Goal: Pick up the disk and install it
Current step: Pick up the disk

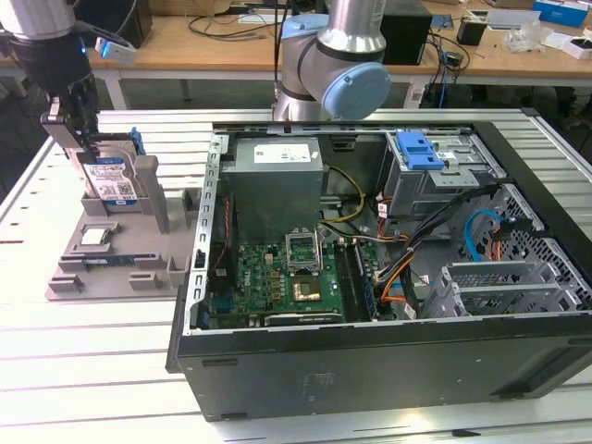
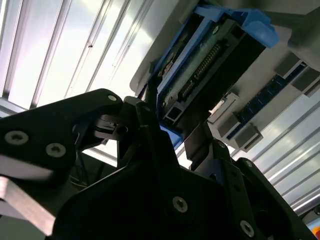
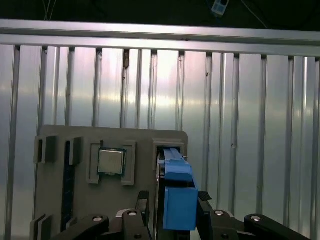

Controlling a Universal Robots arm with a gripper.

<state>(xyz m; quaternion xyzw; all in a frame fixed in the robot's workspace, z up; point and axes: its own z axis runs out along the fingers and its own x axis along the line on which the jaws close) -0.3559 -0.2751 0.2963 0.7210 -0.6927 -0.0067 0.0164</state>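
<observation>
Pickup stage: disk stands upright in a slot of the grey holder at the exterior view's left. Gripper straddles its top edge; whether it is clamped on, I cannot tell. Freeing it likely calls for a straight upward pull.

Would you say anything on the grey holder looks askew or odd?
Nothing stands out: the disk stands upright in the grey holder, the chip lies flat in its recess, and the gripper sits over the disk's top.
</observation>
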